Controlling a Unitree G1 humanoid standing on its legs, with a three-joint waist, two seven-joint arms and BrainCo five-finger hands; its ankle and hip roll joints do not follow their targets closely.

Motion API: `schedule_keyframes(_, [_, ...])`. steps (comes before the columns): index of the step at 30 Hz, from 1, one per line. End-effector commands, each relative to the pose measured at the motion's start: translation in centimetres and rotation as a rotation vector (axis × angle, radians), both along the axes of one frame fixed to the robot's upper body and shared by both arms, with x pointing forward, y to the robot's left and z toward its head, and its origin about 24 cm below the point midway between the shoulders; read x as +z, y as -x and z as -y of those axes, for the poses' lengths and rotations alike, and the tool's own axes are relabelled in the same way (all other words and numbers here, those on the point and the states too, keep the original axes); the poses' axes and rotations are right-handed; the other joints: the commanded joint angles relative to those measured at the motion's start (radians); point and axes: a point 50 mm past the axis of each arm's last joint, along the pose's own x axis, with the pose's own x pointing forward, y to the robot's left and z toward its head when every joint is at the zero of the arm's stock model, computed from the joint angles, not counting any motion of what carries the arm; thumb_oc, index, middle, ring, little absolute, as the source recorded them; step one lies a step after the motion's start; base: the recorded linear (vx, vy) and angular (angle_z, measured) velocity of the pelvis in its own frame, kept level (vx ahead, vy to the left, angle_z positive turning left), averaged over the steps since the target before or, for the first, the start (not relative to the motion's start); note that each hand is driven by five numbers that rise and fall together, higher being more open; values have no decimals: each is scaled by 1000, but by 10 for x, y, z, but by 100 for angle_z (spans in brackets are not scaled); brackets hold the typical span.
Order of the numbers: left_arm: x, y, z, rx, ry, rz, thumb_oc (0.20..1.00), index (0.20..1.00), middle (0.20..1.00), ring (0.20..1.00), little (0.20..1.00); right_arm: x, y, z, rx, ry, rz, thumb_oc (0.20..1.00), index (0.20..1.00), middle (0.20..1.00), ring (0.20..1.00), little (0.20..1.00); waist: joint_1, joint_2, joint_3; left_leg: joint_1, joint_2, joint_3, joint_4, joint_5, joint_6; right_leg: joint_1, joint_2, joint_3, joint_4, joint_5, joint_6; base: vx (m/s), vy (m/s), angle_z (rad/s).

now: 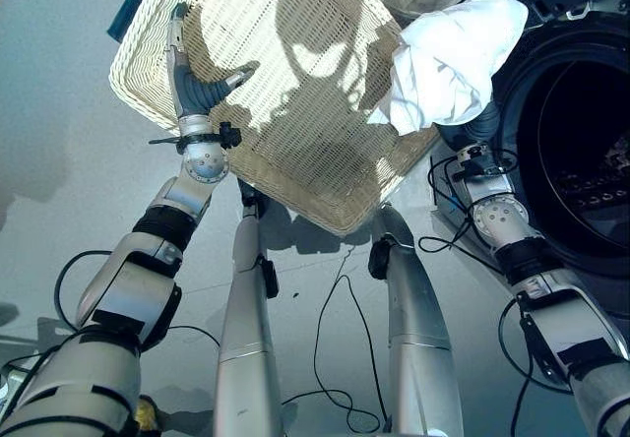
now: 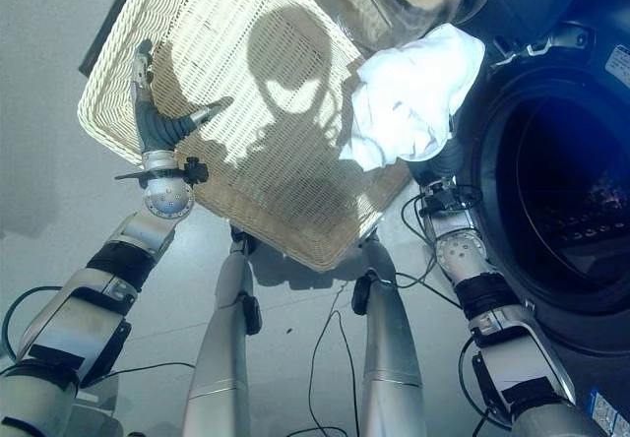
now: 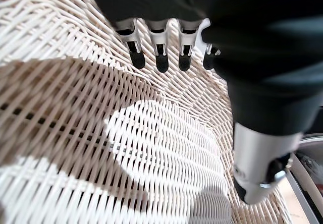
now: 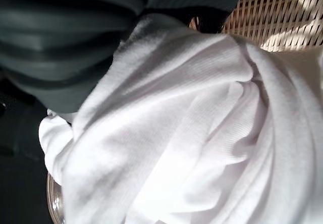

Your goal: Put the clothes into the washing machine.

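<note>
One white garment (image 1: 455, 58) bunched over right hand (image 1: 479, 122), grip hidden so can't tell, w/ washer drum (image 1: 581, 152) just beside it; left hand (image 1: 187, 73) fingers straight in wicker basket (image 1: 295, 161); next: swing cloth into drum.

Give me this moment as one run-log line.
left hand: open, inside wicker basket | right hand: under white garment, fingers hidden | garment: over basket edge, beside open washing machine

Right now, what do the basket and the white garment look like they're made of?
The basket looks like woven wicker or rattan, pale cream and matte: interlaced strands show throughout. The white garment looks like soft knit cotton, matte, with fine ribbing and loose folds; the fibre itself can't be confirmed.
</note>
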Motion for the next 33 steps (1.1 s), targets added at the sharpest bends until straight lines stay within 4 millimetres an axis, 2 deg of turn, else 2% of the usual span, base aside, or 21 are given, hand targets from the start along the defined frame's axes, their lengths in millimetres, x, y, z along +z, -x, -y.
schedule_keyframes(1, [20, 7, -6, -16, 10, 105, 1000, 1000, 1000, 1000, 1000, 23, 9, 1, 26, -10, 142, 200, 200, 200, 200, 200, 9, -10, -14, -25, 37, -17, 69, -54, -56, 69, -23, 2, -136, 106, 161, 0, 0, 0])
schedule_keyframes(7, [20, 7, -6, -20, 13, 103, 1000, 1000, 1000, 1000, 1000, 25, 8, 1, 17, -14, 138, 200, 200, 200, 200, 200, 10, -9, -14, -22, 36, -14, 67, -53, -55, 74, -23, 0, -140, 107, 161, 0, 0, 0])
schedule_keyframes(12, [17, 8, -8, -18, 20, 102, 1000, 1000, 1000, 1000, 1000, 16, 3, 12, -49, -64, 61, 200, 200, 200, 200, 200, 10, -9, -14, -23, 38, -10, 68, -52, -57, 74, -21, 2, -141, 107, 160, 0, 0, 0])
schedule_keyframes(20, [9, 9, -14, -7, 29, 98, 1000, 1000, 1000, 1000, 1000, -19, 0, 58, -224, -192, -105, 200, 200, 200, 200, 200, 5, -12, -14, -23, 39, -5, 68, -54, -56, 74, -18, 7, -145, 114, 161, 0, 0, 0])
schedule_keyframes(22, [7, 9, -18, -2, 31, 99, 1000, 1000, 1000, 1000, 1000, -31, 2, 77, -286, -265, -151, 200, 200, 200, 200, 200, 4, -12, -14, -22, 40, -3, 65, -55, -55, 76, -16, 8, -150, 116, 162, 0, 0, 0])
schedule_keyframes(25, [6, 10, -20, 2, 32, 102, 1000, 1000, 1000, 1000, 1000, -40, 5, 88, -321, -297, -179, 200, 200, 200, 200, 200, 2, -12, -14, -25, 41, -3, 64, -55, -55, 74, -14, 9, -152, 118, 163, 0, 0, 0])
schedule_keyframes(26, [6, 10, -20, 7, 35, 104, 1000, 1000, 1000, 1000, 1000, -48, 7, 99, -363, -330, -208, 200, 200, 200, 200, 200, 0, -11, -14, -25, 40, -1, 64, -56, -53, 71, -13, 10, -152, 120, 163, 4, 13, -4])
schedule_keyframes(33, [5, 10, -22, 11, 40, 102, 1000, 1000, 1000, 1000, 1000, -63, 15, 117, -456, -377, -267, 200, 200, 200, 200, 200, -4, -10, -14, -25, 39, 0, 66, -58, -51, 70, -8, 15, -153, 122, 163, 2, 3, -2])
